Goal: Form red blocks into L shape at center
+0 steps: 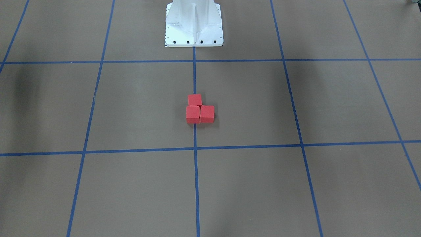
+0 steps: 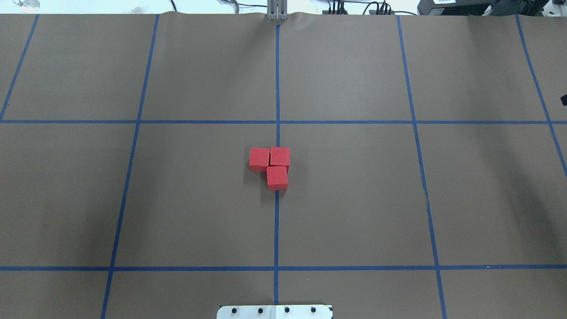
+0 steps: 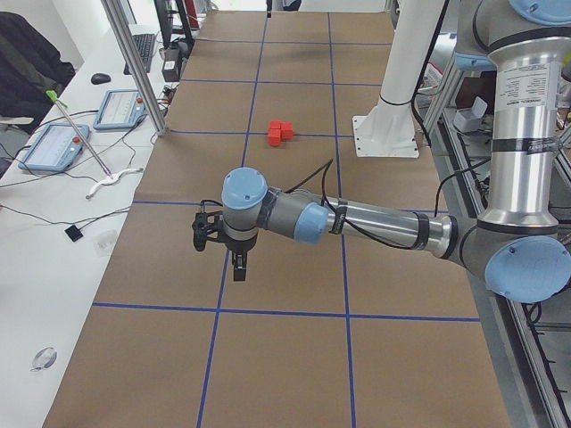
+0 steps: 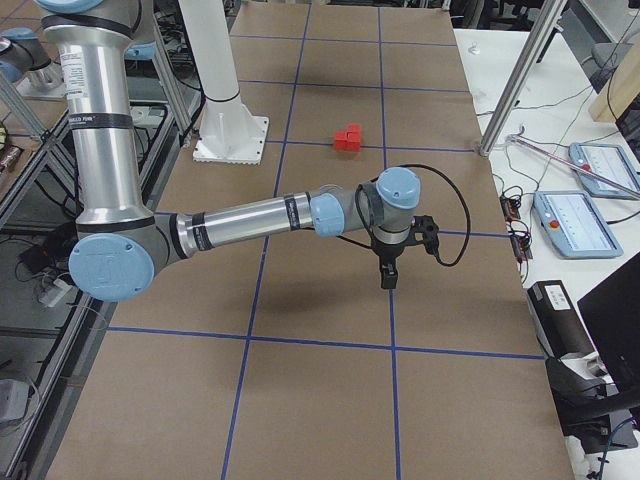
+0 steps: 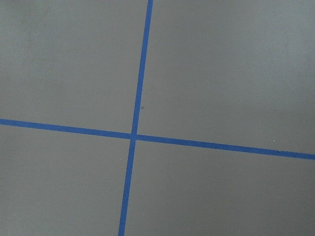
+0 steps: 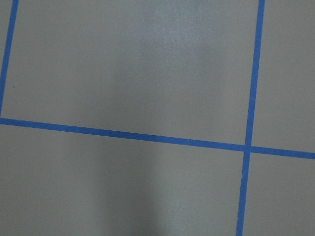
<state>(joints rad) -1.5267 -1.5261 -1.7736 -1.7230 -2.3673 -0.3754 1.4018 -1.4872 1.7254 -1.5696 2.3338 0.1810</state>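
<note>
Seemingly we are looking at a finished job: the red blocks (image 2: 277, 161) are sitting touching in an L on the center (image 2: 310, 177), well apart from the left claw (image 3: 238, 267) and right claw (image 4: 388, 275), whose open or closed state we are unable to tell.

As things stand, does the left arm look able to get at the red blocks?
Probably yes: the red blocks sit in the open, and nothing stands between them and the left gripper.
</note>
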